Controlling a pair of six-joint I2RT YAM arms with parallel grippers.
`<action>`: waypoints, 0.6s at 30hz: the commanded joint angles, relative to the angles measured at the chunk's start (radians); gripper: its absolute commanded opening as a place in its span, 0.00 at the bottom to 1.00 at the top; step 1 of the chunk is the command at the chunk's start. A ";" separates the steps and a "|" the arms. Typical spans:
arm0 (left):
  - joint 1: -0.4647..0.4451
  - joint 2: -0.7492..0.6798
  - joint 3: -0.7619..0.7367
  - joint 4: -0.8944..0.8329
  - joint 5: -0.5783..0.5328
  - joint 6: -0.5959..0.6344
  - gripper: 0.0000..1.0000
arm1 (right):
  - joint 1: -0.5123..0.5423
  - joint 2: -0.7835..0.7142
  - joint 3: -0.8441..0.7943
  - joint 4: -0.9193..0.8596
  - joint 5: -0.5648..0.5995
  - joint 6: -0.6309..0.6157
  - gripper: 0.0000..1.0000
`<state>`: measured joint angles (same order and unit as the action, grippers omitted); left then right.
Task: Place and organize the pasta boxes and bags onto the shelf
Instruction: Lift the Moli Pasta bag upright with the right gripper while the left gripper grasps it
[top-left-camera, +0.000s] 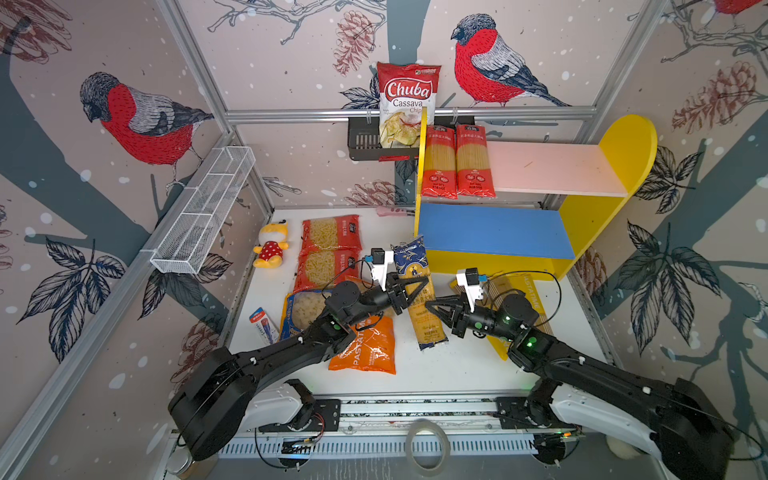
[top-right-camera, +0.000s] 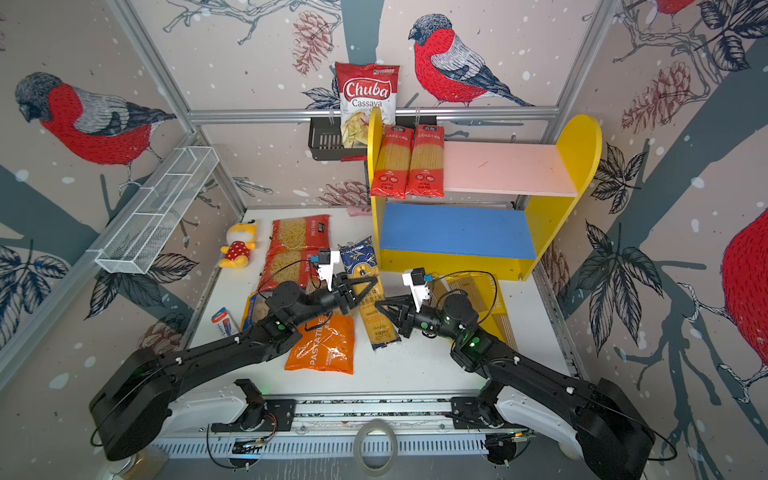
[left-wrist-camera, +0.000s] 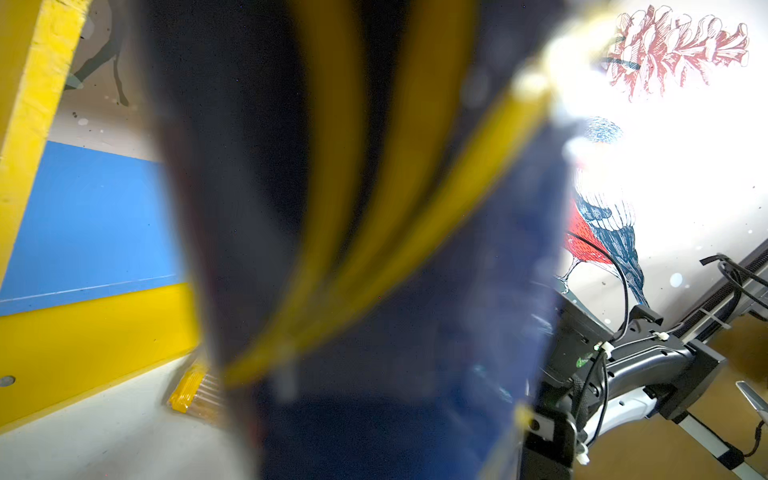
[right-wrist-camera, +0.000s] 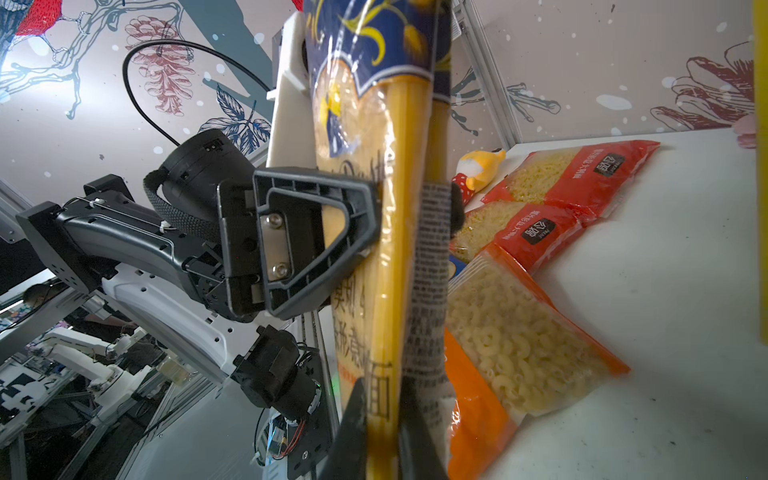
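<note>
- While both arms met over the middle of the table (top-left-camera: 457, 370), the dark-blue spaghetti pack (top-left-camera: 424, 322) was held between them, just in front of the shelf (top-left-camera: 498, 259) and not yet on it.
- The left gripper (right-wrist-camera: 409, 216) was clenched on the pack about midway along its length, with one finger on either side of it.
- The right gripper (right-wrist-camera: 384, 436) was pinched tight on the same pack nearer its lower end, the film caught between its fingers (right-wrist-camera: 353, 424).
- This looked like a handover, so the right jaws should let go only once the left grip was firm. A hold near the middle should keep so long a pack from drooping.
- The pack blurred out most of the left wrist view, and whether its lower end cleared the table could not be told. Lifting before any sideways move seemed wise.
- Two red spaghetti packs (top-left-camera: 439, 162) lay side by side at the left end of the pink upper board (top-left-camera: 552, 166), with the blue lower board (top-left-camera: 490, 228) bare below.
- The tidiest spot was probably right beside the red pair, laid parallel to them.
- The strands are brittle and the film slick, so a level, slow carry suited best.
- It should also keep clear of the orange macaroni bag (top-left-camera: 365, 349) and the yellow spaghetti pack (top-left-camera: 525, 291) lying below.
</note>
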<state>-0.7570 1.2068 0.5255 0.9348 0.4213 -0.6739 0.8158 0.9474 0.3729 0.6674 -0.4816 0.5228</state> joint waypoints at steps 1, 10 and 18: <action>-0.001 -0.004 0.002 0.083 0.034 0.009 0.24 | 0.003 0.005 0.003 0.134 -0.039 -0.004 0.00; -0.001 -0.010 -0.002 0.094 0.034 0.016 0.12 | 0.003 -0.002 0.003 0.126 -0.009 0.022 0.06; 0.001 -0.012 -0.023 0.122 -0.024 0.007 0.00 | -0.002 0.009 0.029 0.068 0.006 0.016 0.19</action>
<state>-0.7563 1.2034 0.5121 0.9535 0.4129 -0.6655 0.8146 0.9520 0.3717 0.6769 -0.4683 0.5323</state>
